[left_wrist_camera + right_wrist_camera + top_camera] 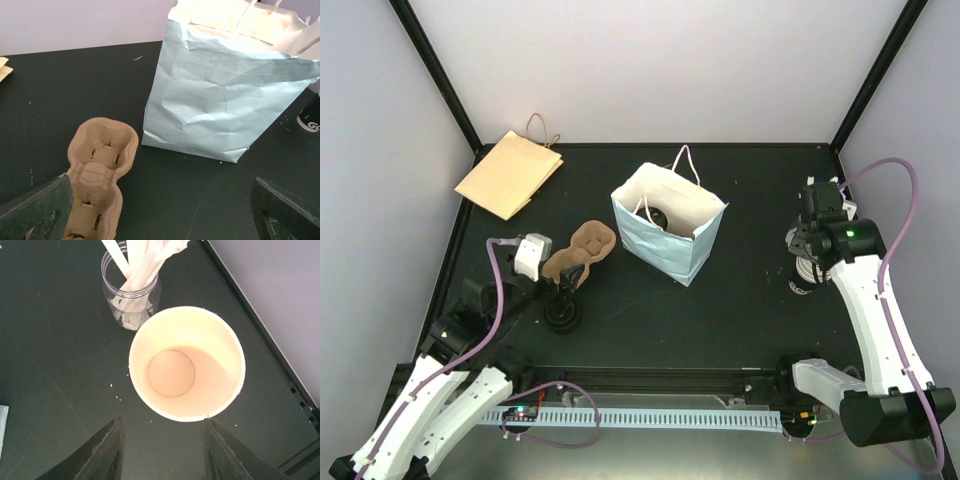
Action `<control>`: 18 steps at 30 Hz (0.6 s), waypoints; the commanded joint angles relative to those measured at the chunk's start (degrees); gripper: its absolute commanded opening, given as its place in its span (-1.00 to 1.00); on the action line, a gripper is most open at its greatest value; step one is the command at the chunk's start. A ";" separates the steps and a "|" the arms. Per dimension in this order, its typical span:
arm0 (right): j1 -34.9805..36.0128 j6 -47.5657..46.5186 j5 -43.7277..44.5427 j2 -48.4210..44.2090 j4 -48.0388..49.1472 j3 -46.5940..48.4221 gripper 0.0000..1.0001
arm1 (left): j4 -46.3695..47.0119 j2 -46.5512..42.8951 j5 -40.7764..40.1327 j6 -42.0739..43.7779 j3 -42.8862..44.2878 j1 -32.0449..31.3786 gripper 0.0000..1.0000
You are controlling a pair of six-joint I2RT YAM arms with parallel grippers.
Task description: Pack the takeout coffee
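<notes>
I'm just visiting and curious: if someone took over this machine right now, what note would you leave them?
Left gripper: open, empty, by the cardboard cup carrier.
Right gripper: jaws apart above a lidless cup beside the stirrer jar, gripping nothing.
Takeout coffee: a dark round shape inside the blue bag may be its lid; unclear.
Left: confirm it is packed.

Pulp carrier [97,172] lies near the blue bag [220,100]; stirrer jar [131,300] stands beside lidless cup [187,362].

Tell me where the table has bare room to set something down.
Bare: between the blue bag and the open cup at right; also the near strip right of the black lids. Crowded: the cup carrier beside the lids.
</notes>
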 commanded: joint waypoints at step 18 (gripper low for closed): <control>-4.64 -1.47 -6.59 9.70 10.77 -2.83 -0.28 | 1.95 0.57 2.07 0.72 -0.60 0.16 0.98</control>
